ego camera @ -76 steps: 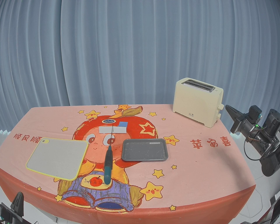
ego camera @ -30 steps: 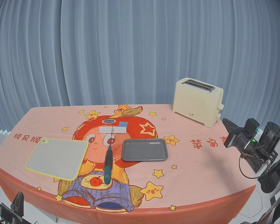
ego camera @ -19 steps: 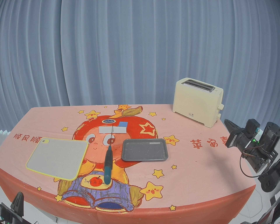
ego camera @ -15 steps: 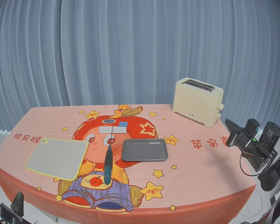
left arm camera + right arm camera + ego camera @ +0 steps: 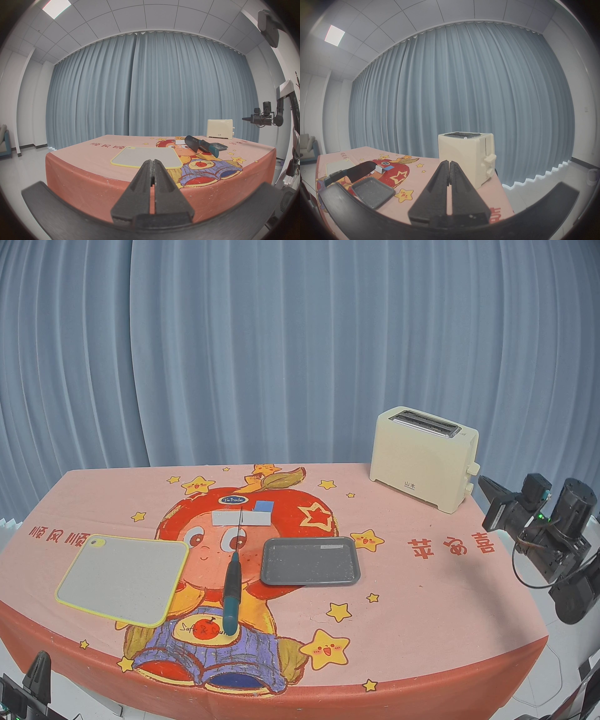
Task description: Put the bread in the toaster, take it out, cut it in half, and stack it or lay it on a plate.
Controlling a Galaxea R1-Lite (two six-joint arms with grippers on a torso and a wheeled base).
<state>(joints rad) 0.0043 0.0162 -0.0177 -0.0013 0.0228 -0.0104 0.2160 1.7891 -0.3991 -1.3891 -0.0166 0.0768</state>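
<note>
The cream toaster [image 5: 425,455] stands at the table's far right, its two slots facing up and its lever on the right end. My right gripper [image 5: 484,481] hovers shut just right of that lever end, off the table's edge; its wrist view has the toaster [image 5: 465,156] right behind the shut fingertips [image 5: 449,165]. A grey tray [image 5: 310,561] lies mid-table. Left of it lie a teal-handled knife [image 5: 232,590] and a yellow-rimmed cutting board [image 5: 122,577]. Below the table's front left corner, my left gripper [image 5: 39,660] is shut [image 5: 152,164].
A white strip [image 5: 240,517] and a small blue patch [image 5: 264,506] lie at the knife's tip. The pink printed tablecloth [image 5: 425,615] is bare at the front right. A blue curtain [image 5: 300,346] hangs behind the table.
My right gripper sank lower beside the table, then rose again and came nearer the toaster's lever end. The left arm and the things on the table stayed put.
</note>
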